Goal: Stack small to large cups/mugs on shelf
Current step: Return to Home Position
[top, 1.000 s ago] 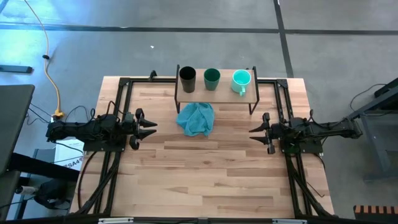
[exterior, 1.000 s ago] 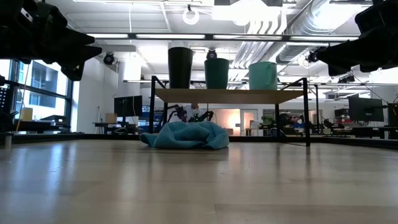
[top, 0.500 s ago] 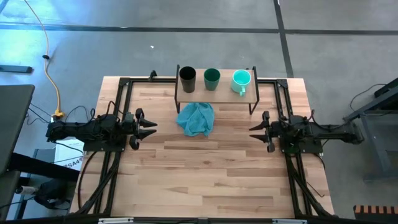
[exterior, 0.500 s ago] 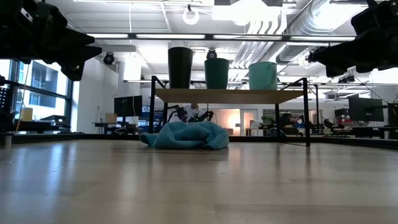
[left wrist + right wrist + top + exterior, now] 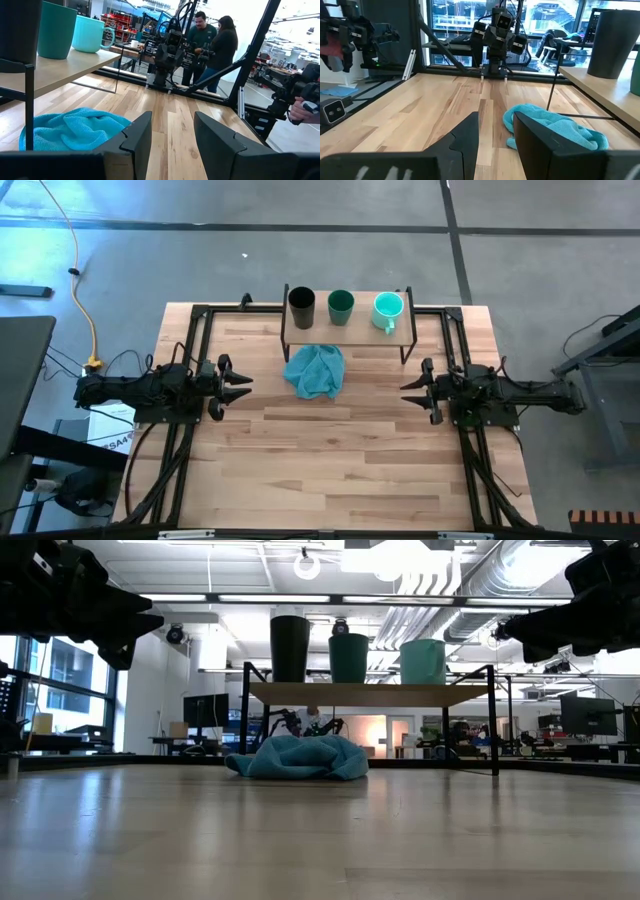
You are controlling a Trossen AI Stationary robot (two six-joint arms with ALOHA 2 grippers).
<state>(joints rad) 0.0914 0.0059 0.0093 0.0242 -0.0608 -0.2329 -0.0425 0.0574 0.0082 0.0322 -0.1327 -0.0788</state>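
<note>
- While the arms are hanging apart, the black cup [image 5: 301,302], dark teal-green cup [image 5: 340,303] and light turquoise mug [image 5: 388,307] are standing in a row on the shelf [image 5: 362,329], unmoved.
- Right gripper [image 5: 408,390], fingers spread and empty, is sitting slightly higher than a second ago.
- Left gripper [image 5: 240,383], likewise spread and empty, is hovering unchanged.
- Cloth [image 5: 314,372] is lying just before the shelf.

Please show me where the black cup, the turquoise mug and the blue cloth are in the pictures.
black cup [image 5: 301,306], high view, on its open mouth.
turquoise mug [image 5: 387,307], high view, on its open mouth.
blue cloth [image 5: 314,372], high view, on the middle of its folds.
</note>
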